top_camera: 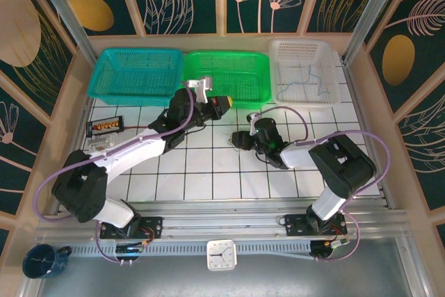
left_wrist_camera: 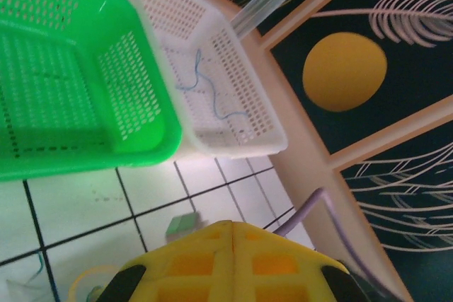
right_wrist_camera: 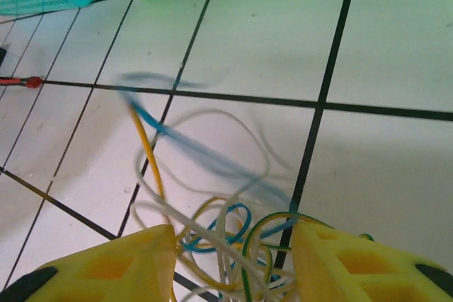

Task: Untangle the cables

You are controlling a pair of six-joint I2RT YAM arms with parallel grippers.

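Note:
A tangle of thin cables (right_wrist_camera: 228, 211), blue, yellow, white and green-striped, lies on the white tiled table between the yellow fingers of my right gripper (right_wrist_camera: 230, 235). Its jaws stand apart around the clump, and loose strands trail up and left across the tile. From above, the right gripper (top_camera: 240, 140) sits low on the table's middle. My left gripper (left_wrist_camera: 232, 225) is shut on a thin cable, and from above it (top_camera: 225, 107) hovers by the green basket's front edge. More thin cables (top_camera: 309, 78), one of them a blue strand (left_wrist_camera: 207, 93), lie in the white basket.
Three baskets line the back: teal (top_camera: 104, 81), green (top_camera: 226, 57) and white (top_camera: 334, 97). A black holder with orange parts (top_camera: 104, 125) sits at the left. Wooden frame walls close in both sides.

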